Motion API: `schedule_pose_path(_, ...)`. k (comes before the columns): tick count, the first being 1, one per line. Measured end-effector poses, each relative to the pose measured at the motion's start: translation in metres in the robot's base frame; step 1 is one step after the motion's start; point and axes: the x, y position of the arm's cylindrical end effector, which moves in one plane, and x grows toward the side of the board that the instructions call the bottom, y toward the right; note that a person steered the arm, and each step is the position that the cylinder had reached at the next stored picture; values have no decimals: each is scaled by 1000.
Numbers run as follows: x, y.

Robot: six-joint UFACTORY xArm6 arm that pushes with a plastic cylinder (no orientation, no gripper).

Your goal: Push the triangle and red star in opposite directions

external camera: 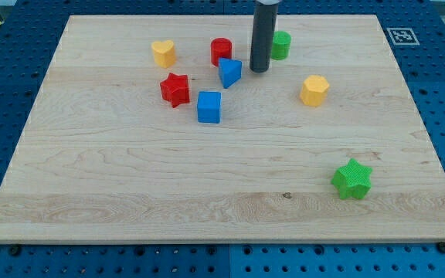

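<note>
While the rod stands upright near the board's top centre, the scene reads as follows:
Tip position: my tip (259, 71) rests on the wooden board (130, 193), just beside the right face of the blue triangle (230, 72); contact cannot be confirmed
Tip state: no claw is fitted, so nothing opens, clenches or grasps; the rod carries nothing and can only push
Nearest neighbours: green cylinder (281, 45) just to the tip's upper right; red cylinder (221, 51) just above-left of the blue triangle
Task block one: the blue triangle lies between my tip and the red star (175, 89), which sits further to the view's left and slightly lower
Task block two: the red star is near the blue cube (208, 106), apart from it
Outlying blocks: yellow heart (163, 53) at upper left, yellow hexagon (314, 90) at right, green star (351, 179) well apart at lower right
Handling estimate: both task blocks look small, rigid and light, likely to slide freely on smooth wood and to rotate if struck off-centre
Contact advice: press on the middle of a flat triangle face; on the star, seat the tip in a notch between two points
Risk: a leftward push on the triangle would drive it toward the star, not away
</note>
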Motion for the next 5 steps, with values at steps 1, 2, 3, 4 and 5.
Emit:
schedule_pose_path(1,6,-20)
schedule_pose_path(2,13,-37)
schedule_pose_path(3,6,-50)
schedule_pose_path(4,-15,-60)
schedule_pose_path(5,-24,-74)
